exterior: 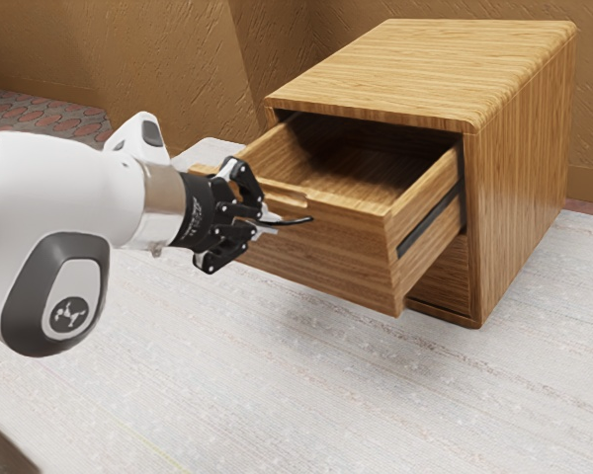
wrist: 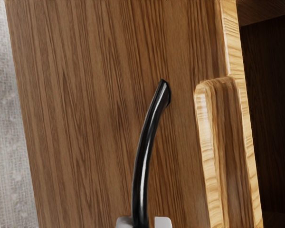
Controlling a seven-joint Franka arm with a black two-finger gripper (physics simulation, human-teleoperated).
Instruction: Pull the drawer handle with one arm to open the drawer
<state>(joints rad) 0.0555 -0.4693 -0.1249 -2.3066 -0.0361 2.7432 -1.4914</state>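
hand (exterior: 263,223) closed on thin black handle (wrist: 146,152); drawer (exterior: 376,212) stands well out of wooden cabinet (exterior: 519,168).

free: above drawer (exterior: 326,259) front half | blocked: cabinet (exterior: 519,158) top over drawer rear | handle (exterior: 292,222) juts forward

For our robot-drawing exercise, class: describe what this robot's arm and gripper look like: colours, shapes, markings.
The arm has glossy white rounded shells and a grey oval joint cap bearing a small white logo. Its wrist section is black with tiny white lettering. The gripper is black, built of slim linkages, with pale fingertips.
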